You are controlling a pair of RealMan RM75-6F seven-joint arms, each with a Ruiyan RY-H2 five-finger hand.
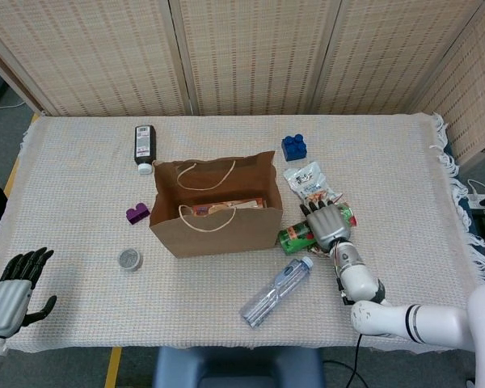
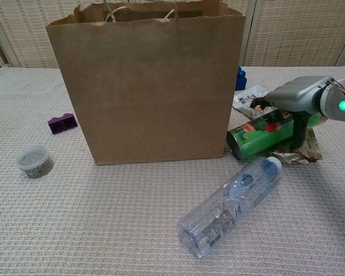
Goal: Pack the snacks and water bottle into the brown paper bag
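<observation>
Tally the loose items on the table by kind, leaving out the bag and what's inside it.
Snacks: 3: green can, white packet, foil pouch
Bottles: 2: water bottle, dark bottle
Toy blocks: 2: blue block, purple block
Small jars: 1: jar
Total: 8

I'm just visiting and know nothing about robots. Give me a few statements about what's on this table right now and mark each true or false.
1. The water bottle lies on its side on the table. True.
2. The brown paper bag has fallen flat. False: it stands upright with its top open.
3. The right hand is over the green chip can. True.
4. The left hand holds a snack. False: it is open and holds nothing, at the table's near left corner.
5. The blue block is inside the bag. False: it sits on the table behind the bag.
</observation>
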